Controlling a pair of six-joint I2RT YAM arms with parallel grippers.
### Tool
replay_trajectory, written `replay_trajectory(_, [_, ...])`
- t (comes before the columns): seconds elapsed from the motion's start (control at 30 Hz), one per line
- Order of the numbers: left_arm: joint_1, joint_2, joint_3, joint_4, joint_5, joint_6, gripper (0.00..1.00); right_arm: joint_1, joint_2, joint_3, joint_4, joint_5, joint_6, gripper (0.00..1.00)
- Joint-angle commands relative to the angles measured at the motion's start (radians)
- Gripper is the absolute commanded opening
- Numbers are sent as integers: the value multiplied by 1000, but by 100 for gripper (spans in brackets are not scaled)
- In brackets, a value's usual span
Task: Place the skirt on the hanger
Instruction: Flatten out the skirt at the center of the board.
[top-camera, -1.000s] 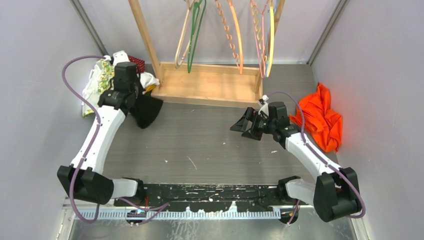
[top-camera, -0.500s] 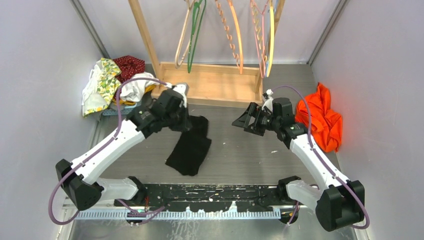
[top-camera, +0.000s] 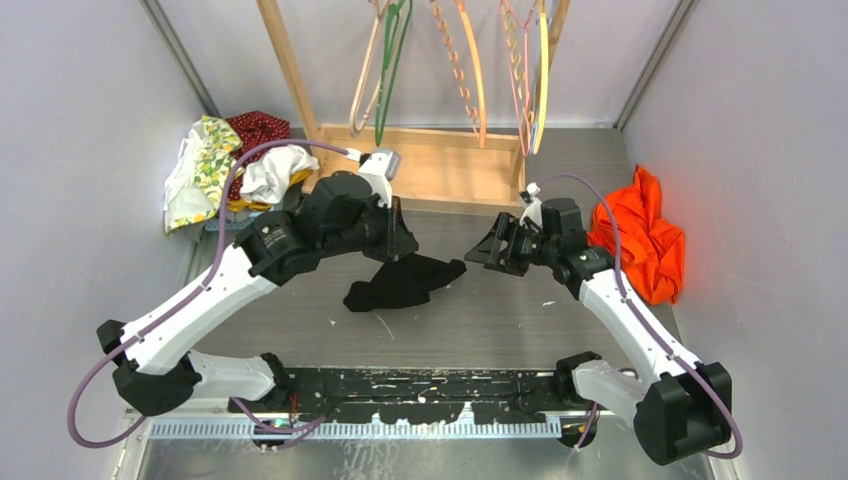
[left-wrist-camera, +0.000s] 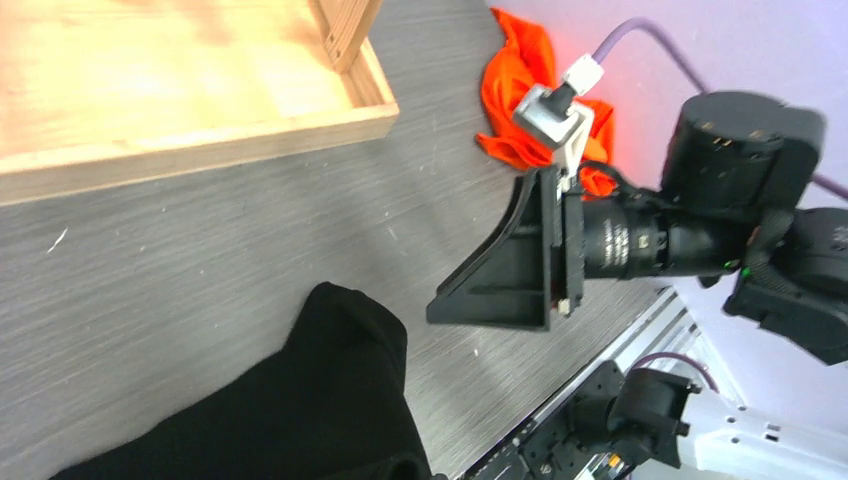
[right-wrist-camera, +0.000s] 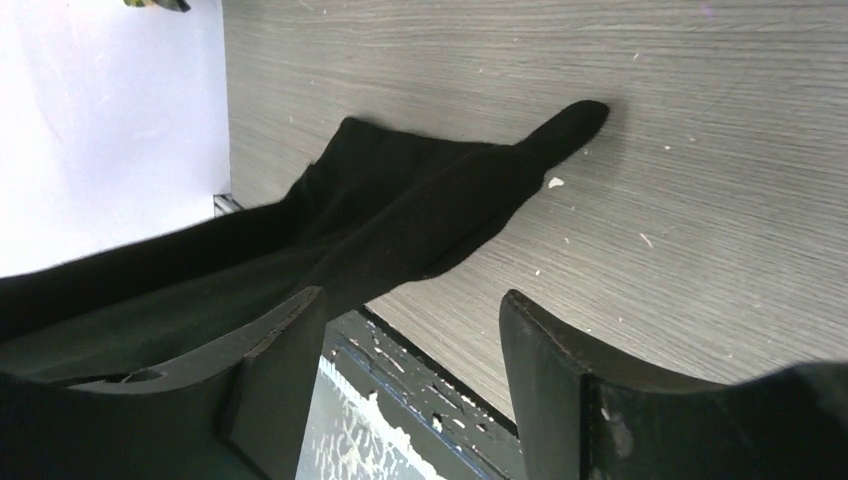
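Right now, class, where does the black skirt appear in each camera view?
Top external: black skirt at centre, over the grey table.
Left wrist: black skirt bottom left.
Right wrist: black skirt left half, tip upper centre.
Shared landmark: the grey table, wood-grained.

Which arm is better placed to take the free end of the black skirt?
Right. The right claw is open and empty, facing the loose end of the skirt; the left claw is shut on it.
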Motion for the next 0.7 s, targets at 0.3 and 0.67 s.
replay_trajectory(0.3, [-4, 4, 80, 17, 91, 60, 4, 130, 102, 83, 134, 24, -38, 76])
replay_trajectory(0.67, [21, 59, 51, 9, 58, 84, 4, 196, 59, -8, 230, -118, -34, 67])
